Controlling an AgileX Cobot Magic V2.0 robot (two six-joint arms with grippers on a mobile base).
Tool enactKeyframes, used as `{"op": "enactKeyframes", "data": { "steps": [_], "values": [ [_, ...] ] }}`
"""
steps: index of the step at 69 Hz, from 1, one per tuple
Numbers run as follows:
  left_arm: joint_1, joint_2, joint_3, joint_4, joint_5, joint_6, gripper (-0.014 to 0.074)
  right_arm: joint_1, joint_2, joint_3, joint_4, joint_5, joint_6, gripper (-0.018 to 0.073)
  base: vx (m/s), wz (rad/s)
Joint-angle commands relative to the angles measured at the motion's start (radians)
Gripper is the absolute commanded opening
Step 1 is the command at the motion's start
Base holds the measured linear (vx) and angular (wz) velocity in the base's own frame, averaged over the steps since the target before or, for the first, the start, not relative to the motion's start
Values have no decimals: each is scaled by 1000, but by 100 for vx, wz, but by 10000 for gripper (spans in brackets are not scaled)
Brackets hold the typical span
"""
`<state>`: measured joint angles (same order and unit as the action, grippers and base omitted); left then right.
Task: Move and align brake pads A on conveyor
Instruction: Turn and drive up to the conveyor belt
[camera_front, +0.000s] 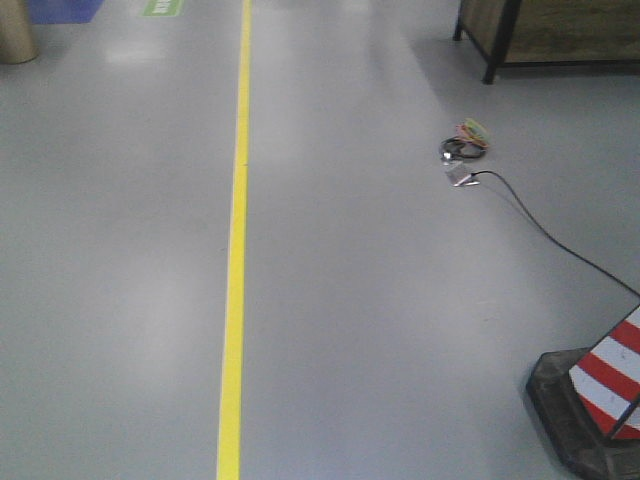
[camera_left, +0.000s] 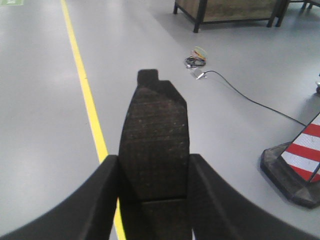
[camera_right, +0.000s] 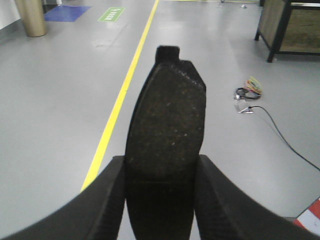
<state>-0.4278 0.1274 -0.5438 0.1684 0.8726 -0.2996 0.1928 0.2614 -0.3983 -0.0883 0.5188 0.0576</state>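
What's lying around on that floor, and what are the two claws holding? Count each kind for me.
Brake pads: 2, one in the left fingers, one in the right fingers
Yellow floor lines: 1
Striped cones: 1
Cable bundles: 1
Wooden racks: 1
Total: 6

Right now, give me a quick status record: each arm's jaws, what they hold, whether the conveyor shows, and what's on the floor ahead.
left gripper: jaws shut on a brake pad, pad pointing forward
right gripper: jaws shut on a second brake pad
conveyor: not in any view
floor ahead: yellow line, black cable with a coiled bundle
obstacles: striped cone base at right, wooden cabinet far right
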Motion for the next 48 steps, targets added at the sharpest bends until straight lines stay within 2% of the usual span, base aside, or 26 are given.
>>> {"op": "enactKeyframes", "data": {
  "steps": [1,18,48],
  "values": [
    [-5,16,-27,6,-92,0,-6,-4,10,-29,-14,-97,-9,-2,44,-32],
    [-5,16,-27,6,-91,0,-6,-4,10,-29,-14,-97,-9,-2,38,-59],
    [-5,16,-27,6,-91,0,-6,-4,10,-29,-14,-96,-9,-2,24,-104]
  ]
}}
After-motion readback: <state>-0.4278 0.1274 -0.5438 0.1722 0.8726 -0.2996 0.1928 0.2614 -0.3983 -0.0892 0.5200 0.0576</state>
